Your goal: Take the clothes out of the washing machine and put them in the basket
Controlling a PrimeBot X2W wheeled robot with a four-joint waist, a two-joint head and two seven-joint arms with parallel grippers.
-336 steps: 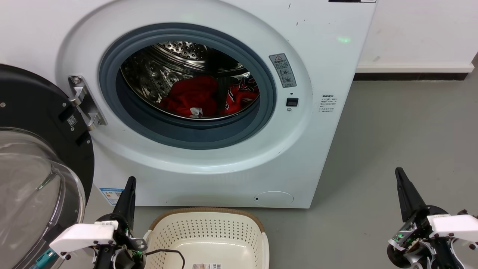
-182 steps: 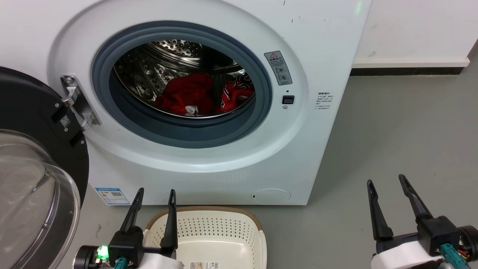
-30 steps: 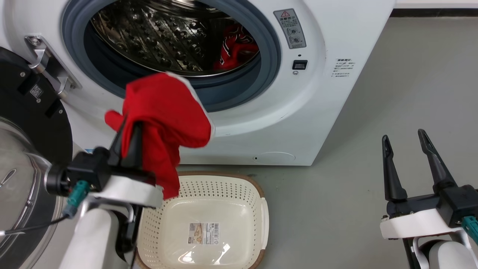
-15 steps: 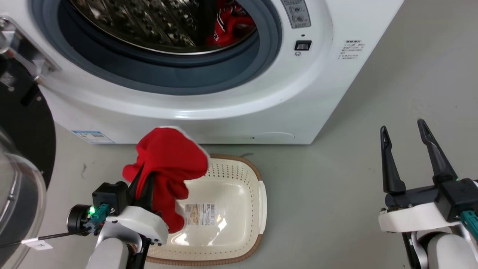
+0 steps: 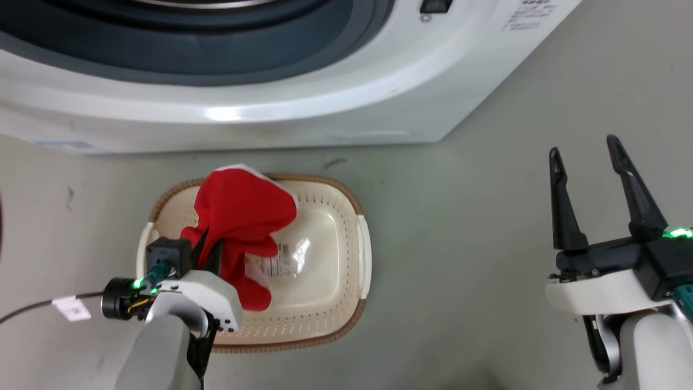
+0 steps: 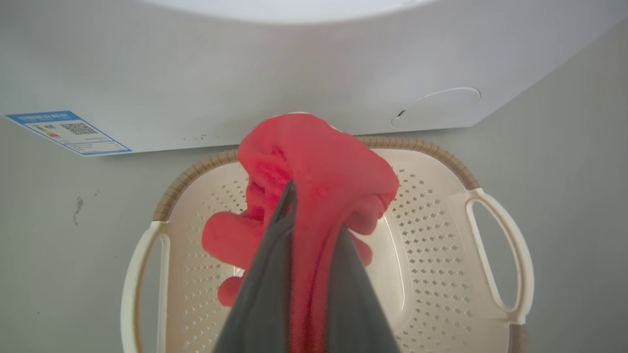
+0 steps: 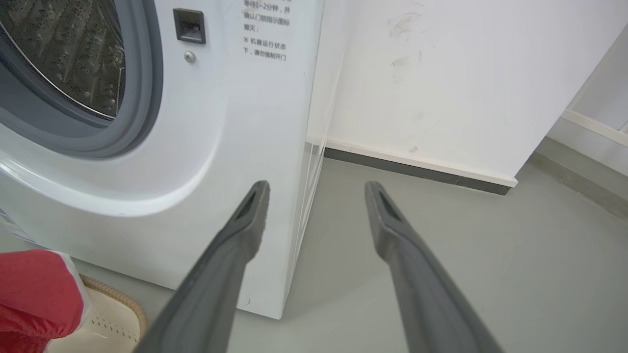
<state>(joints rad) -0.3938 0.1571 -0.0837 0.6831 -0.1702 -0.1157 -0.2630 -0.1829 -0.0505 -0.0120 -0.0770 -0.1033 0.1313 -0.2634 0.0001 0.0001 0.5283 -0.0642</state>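
A: Where is the garment?
B: The left gripper (image 6: 314, 220) is clamped on 1 red garment (image 5: 243, 206), which hangs over the left half of the basket (image 5: 325, 319), near the washing machine (image 5: 270, 108). The right gripper (image 5: 587, 157) is spread wide and empty, well to the right.
A: Risk?
B: If it is released off-centre, the cloth may drape over the rim.

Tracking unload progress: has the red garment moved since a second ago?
Yes: the red garment, clamped by the left gripper, was lowered over the basket.
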